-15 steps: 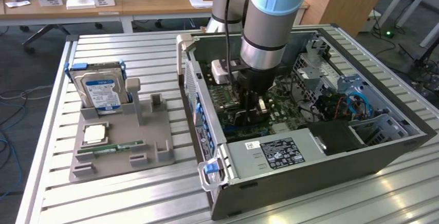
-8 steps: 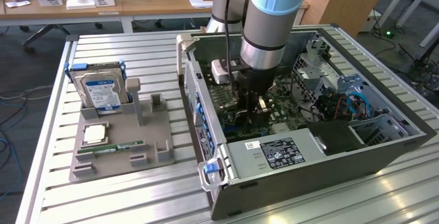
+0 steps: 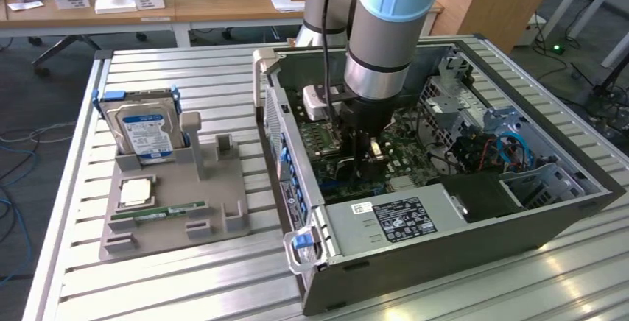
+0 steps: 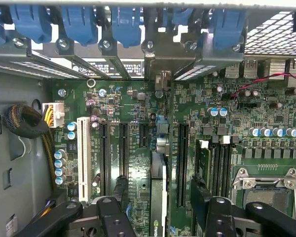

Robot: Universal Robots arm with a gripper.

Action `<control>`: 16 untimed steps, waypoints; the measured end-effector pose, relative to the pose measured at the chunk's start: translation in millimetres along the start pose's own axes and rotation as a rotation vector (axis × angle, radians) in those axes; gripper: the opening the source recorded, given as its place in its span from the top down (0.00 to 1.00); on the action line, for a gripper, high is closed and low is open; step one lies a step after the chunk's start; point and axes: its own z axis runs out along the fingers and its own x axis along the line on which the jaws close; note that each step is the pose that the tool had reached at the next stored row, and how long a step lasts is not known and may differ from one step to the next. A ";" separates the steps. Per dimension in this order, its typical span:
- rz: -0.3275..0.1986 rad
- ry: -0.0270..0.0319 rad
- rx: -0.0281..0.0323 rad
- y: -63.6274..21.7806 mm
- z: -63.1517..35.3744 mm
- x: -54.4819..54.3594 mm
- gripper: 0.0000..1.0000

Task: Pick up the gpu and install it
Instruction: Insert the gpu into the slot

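The thin black gpu card (image 4: pixel 158 197) stands on its edge in the green motherboard (image 4: pixel 138 113), pushed down into a slot between the long black slots. In the wrist view it sits right between the two black fingers (image 4: pixel 116 217) of the gripper (image 4: pixel 163 217). The fingers are spread wide, one on each side of the card, and they do not touch it. So the card is in place and nothing is holding it.

In the exterior view the gripper (image 3: pixel 364 148) reaches down into the open black computer case (image 3: pixel 550 210), low over the motherboard (image 3: pixel 413 163). The big grey robot arm (image 3: pixel 388 26) comes down from above.

Beside the card is a white slot (image 4: pixel 82 158), and a silver chip socket (image 4: pixel 266 185) sits on the other side. Blue clips (image 4: pixel 79 22) line the back wall of the case.

The case lies on a worktop of silver metal slats (image 3: pixel 197 284). On the exterior view's left, well apart from the case, is a grey plastic holder tray (image 3: pixel 177 221). A silver hard drive with a blue and white label (image 3: pixel 146 131) stands upright in it. A narrow green memory stick (image 3: pixel 157 213) lies flat there, with a square silver chip (image 3: pixel 135 192) just beside it.
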 end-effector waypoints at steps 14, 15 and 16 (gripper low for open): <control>0.000 -0.0001 0.0000 -0.9 -14.9 -0.4 0.37; 0.000 0.0001 -0.0001 -1.0 -17.2 -0.4 0.37; 0.000 0.0001 -0.0001 -1.1 -19.3 -0.5 0.37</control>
